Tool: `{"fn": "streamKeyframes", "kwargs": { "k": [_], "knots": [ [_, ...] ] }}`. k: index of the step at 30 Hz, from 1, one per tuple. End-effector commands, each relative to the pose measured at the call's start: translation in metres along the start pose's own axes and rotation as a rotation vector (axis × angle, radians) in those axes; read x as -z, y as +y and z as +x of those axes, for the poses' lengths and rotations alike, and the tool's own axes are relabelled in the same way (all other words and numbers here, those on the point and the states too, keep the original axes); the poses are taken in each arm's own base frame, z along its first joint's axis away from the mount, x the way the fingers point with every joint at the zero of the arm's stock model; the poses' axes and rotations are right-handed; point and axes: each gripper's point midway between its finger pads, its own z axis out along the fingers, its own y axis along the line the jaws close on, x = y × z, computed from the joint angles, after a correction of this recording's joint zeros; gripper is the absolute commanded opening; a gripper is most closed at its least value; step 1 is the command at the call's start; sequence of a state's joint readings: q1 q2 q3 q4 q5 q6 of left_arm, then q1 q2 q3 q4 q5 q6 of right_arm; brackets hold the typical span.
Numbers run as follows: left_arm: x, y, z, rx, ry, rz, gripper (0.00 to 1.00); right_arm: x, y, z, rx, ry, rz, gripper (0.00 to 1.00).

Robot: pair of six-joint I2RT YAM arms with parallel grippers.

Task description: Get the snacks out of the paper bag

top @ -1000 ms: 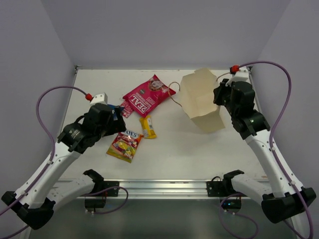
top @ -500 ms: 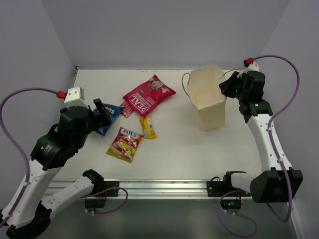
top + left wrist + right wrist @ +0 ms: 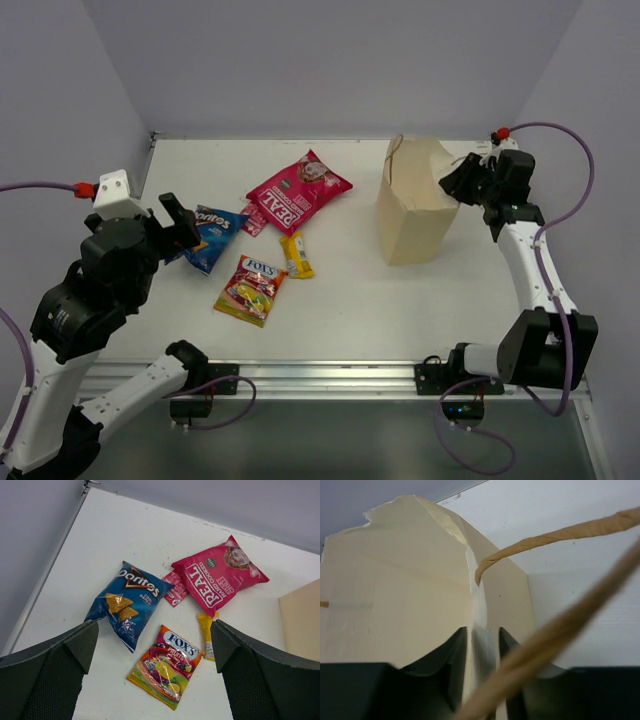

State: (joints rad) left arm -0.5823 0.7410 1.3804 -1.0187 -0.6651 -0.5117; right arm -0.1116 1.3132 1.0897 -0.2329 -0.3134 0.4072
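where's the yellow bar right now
In the top view the small yellow bar lies on the table left of centre, just below the magenta pouch and right of the Fox's candy bag.

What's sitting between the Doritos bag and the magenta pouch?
A small pink packet, lying against the magenta pouch and close to the Doritos bag; the left wrist view shows it best.
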Motion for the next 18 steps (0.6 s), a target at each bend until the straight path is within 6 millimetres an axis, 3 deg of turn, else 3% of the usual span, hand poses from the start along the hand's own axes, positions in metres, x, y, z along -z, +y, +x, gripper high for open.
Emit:
{"fn": "streamKeyframes", "kwargs": {
  "k": [1,4,5,7,8,10,11,15,18],
  "knots": [
    [0.003,0.008,-0.010,-0.032,-0.025,-0.035,1.00,0.017,0.009,-0.005,0.063,0.011,-0.014,0.36],
    [0.001,0.005,-0.010,-0.032,-0.021,-0.025,1.00,0.035,0.018,-0.020,0.093,-0.008,-0.002,0.68],
    [0.001,0.003,-0.012,-0.033,-0.023,-0.021,1.00,0.046,0.026,-0.036,0.109,-0.046,-0.002,0.82],
    [0.001,0.002,-0.015,-0.034,-0.028,-0.018,1.00,0.061,0.029,-0.044,0.119,-0.058,0.020,0.97],
    [0.001,0.001,-0.016,-0.036,-0.029,-0.016,1.00,0.072,0.038,-0.058,0.133,-0.094,0.012,0.99],
    [0.003,0.001,-0.021,-0.038,-0.039,-0.014,1.00,0.098,0.049,-0.064,0.144,-0.107,0.013,0.99],
    [0.003,0.001,-0.023,-0.039,-0.043,-0.017,1.00,0.115,0.058,-0.080,0.159,-0.156,0.013,0.99],
    [0.010,0.001,-0.038,-0.031,-0.076,-0.009,1.00,0.178,0.078,-0.102,0.222,-0.287,0.024,0.99],
    [0.016,0.002,-0.050,-0.037,-0.097,-0.001,1.00,0.244,0.096,-0.113,0.280,-0.463,0.016,0.99]
  ]
}}
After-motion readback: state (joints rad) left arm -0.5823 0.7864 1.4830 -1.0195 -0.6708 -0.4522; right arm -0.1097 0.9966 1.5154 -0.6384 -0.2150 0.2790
